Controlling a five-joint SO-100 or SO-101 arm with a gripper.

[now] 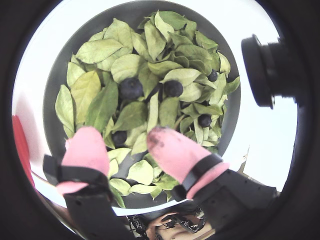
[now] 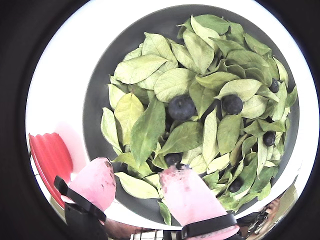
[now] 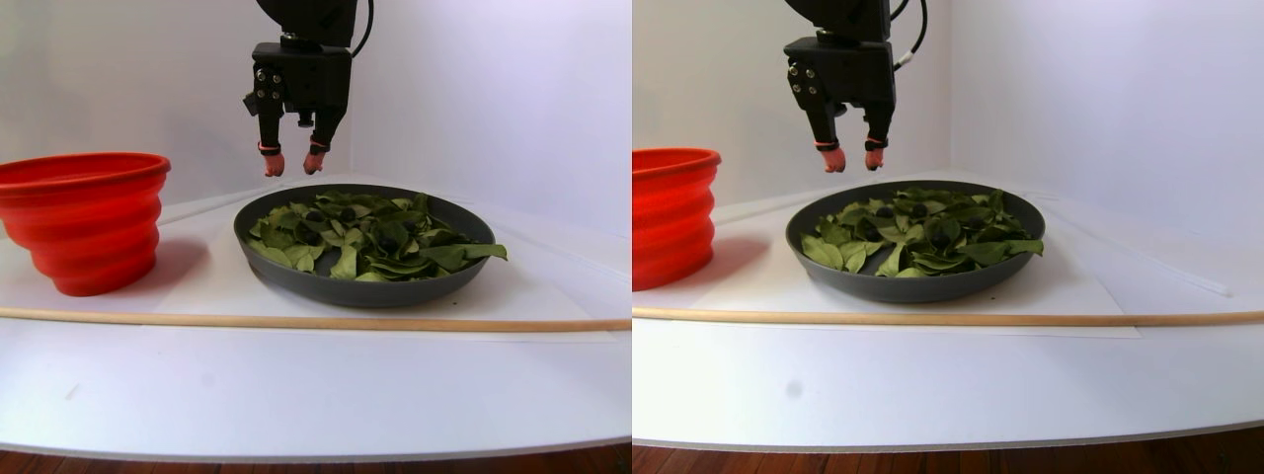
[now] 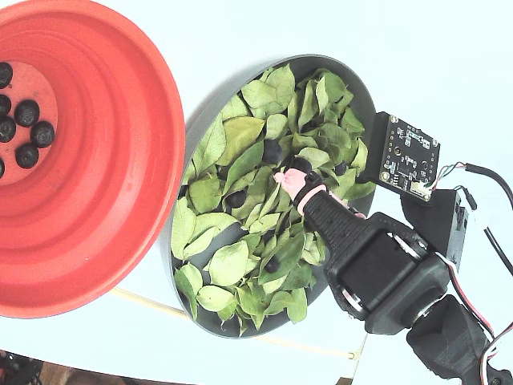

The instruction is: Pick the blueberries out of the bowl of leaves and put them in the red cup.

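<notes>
end effector [image 3: 293, 164]: hanging above the bowl, pink fingertips [image 1: 172, 150] apart, nothing in 'em
bowl [image 3: 296, 276]: on the white bench [image 3: 296, 395], full of leaves [image 2: 145, 125]
berries [image 2: 181, 107]: a handful poking out between the leaves, some sitting in the cup
cup [image 4: 120, 160]: right beside the bowl

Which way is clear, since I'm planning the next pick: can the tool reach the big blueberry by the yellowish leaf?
Probably yes: the open pink-tipped tool hovers above the dark grey oval bowl, and the big round dark blueberry lies uncovered.
</notes>
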